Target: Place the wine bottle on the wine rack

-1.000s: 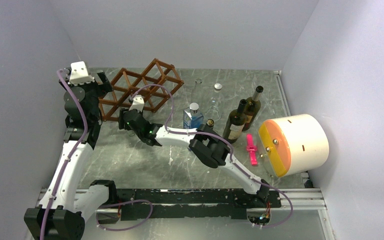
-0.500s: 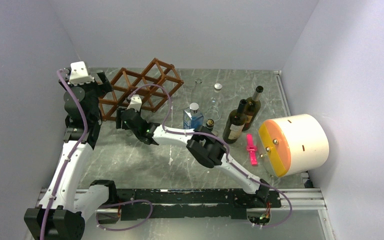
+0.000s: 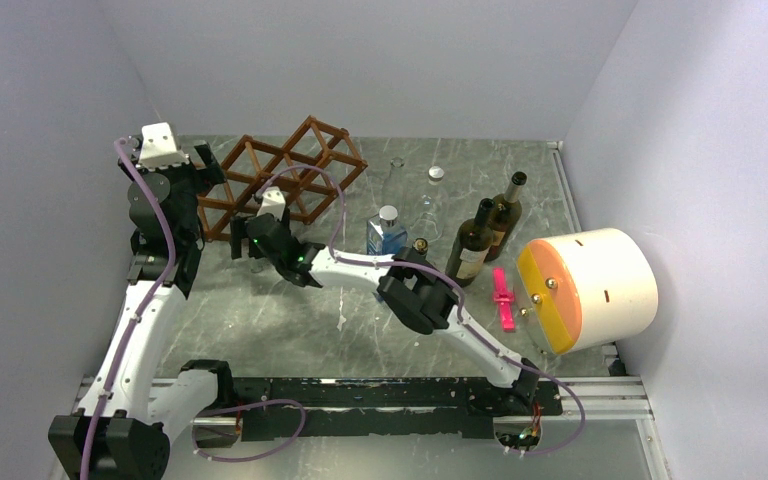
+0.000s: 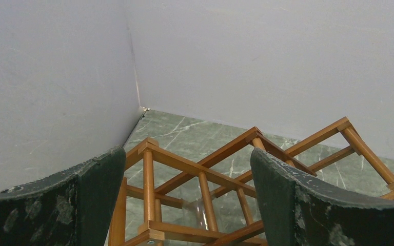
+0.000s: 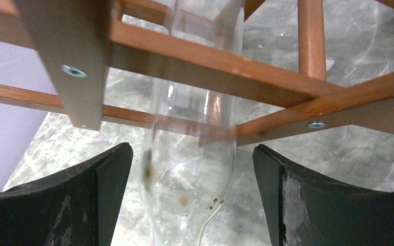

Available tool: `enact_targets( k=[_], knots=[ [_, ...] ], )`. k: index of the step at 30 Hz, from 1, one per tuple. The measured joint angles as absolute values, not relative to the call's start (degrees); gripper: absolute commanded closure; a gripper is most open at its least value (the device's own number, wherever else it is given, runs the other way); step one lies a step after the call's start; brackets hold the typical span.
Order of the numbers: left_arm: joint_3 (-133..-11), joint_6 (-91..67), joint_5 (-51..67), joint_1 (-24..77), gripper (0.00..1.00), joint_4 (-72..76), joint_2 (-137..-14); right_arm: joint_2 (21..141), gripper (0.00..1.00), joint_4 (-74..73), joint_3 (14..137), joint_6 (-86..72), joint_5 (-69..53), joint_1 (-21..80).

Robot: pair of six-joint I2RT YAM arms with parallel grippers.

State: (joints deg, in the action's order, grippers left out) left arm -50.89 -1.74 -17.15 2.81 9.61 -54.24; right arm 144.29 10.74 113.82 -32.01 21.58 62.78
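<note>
Right jaws: wide apart, one on each side of the wine bottle (image 5: 192, 154), not touching it.
Left jaws: wide apart, holding nothing, just beside the left end of the wine rack (image 3: 282, 178).
Wine bottle: clear glass, poking through a cell of the wine rack.
Wine rack: stands on the bench (image 3: 290, 325), far left.

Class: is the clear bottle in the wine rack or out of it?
Partly in: the clear bottle passes between bars of the wine rack.

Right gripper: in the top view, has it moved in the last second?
Hardly. The right gripper has stayed almost in place, by the rack.
</note>
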Motion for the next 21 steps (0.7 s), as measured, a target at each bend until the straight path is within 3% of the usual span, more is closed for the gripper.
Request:
enact_targets(
  k=[11, 21],
  knots=[
    [-50.9, -1.1, -17.3, 2.7, 0.05, 9.5, -53.0, 132.7, 0.13, 9.1, 107.8, -30.3, 18.0, 62.6],
    [-49.5, -0.4, -17.7, 2.7, 0.05, 10.5, -48.9, 113.5, 0.14, 5.6, 95.1, -24.3, 15.8, 62.5]
  ],
)
